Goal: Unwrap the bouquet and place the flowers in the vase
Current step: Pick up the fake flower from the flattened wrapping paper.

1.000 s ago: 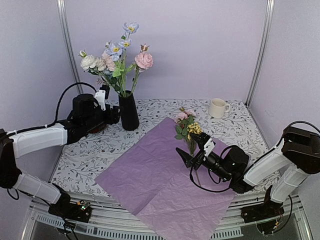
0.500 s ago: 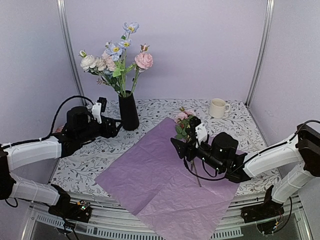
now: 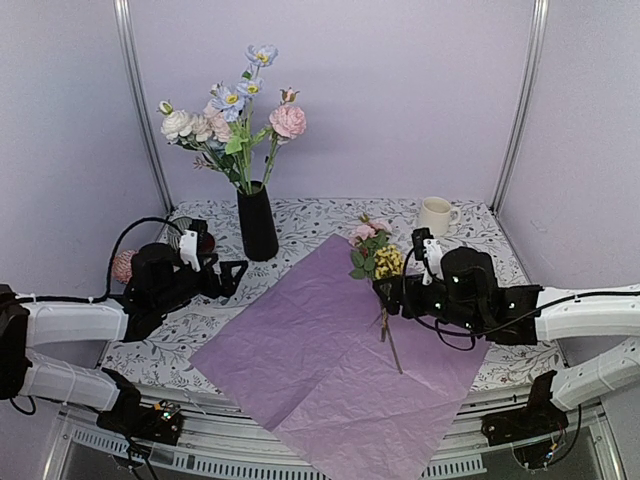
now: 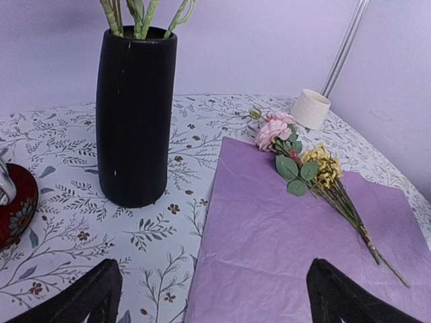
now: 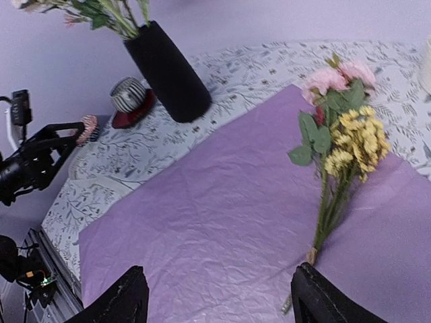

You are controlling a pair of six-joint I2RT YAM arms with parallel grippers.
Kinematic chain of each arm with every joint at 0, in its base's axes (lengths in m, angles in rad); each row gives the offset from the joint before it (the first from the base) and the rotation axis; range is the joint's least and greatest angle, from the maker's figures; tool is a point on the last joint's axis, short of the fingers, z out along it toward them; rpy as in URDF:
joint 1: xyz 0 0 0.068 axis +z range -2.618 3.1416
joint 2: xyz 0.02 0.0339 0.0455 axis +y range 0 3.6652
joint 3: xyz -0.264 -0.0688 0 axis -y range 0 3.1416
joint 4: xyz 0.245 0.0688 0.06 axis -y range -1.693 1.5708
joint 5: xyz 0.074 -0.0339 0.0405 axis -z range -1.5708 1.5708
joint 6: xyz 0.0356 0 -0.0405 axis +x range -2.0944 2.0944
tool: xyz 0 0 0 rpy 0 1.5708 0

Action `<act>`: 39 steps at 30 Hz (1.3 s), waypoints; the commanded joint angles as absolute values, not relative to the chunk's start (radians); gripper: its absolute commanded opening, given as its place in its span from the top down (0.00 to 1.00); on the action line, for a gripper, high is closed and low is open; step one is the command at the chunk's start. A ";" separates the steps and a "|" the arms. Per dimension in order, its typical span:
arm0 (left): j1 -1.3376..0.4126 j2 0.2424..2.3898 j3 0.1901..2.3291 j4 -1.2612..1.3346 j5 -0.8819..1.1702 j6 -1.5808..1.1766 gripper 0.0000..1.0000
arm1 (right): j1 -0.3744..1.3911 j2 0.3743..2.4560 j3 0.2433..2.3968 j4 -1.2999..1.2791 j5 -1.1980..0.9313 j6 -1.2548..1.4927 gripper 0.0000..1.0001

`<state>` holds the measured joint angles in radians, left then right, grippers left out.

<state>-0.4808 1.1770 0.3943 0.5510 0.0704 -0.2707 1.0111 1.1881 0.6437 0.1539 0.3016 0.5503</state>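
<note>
Left pincer (image 3: 232, 275) gapes empty at 7 o'clock of the vase (image 3: 257, 225); right pincer (image 5: 220, 279), also apart, hovers over the stems of the loose flowers (image 5: 340, 148)

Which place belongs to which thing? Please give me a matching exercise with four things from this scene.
Things:
1. vase
2. mug
3. paper sheet
4. loose flowers

Places:
A. lying on the sheet
B. at the back right
C. spread flat in the middle
D. standing upright at the back left

Pairs: 1-D, 2-B, 3-C, 4-A
</note>
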 commanded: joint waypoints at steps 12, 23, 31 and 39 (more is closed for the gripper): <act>-0.494 1.169 0.382 0.667 0.117 -0.301 0.05 | 0.830 1.463 0.863 -0.166 0.114 0.652 0.43; -0.499 1.158 0.383 0.667 0.123 -0.291 0.06 | 0.781 1.680 0.978 -0.167 0.079 0.624 0.56; -0.502 1.170 0.393 0.663 0.133 -0.287 0.07 | 0.772 1.773 1.035 -0.207 0.116 0.622 0.66; -0.503 1.178 0.398 0.661 0.138 -0.284 0.07 | 0.769 1.818 1.035 -0.220 0.139 0.632 0.67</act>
<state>-0.4908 1.1721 0.3771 0.6468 0.1246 -0.2924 0.7765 1.7855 1.0126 -0.1967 0.1127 0.6285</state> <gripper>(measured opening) 0.931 0.333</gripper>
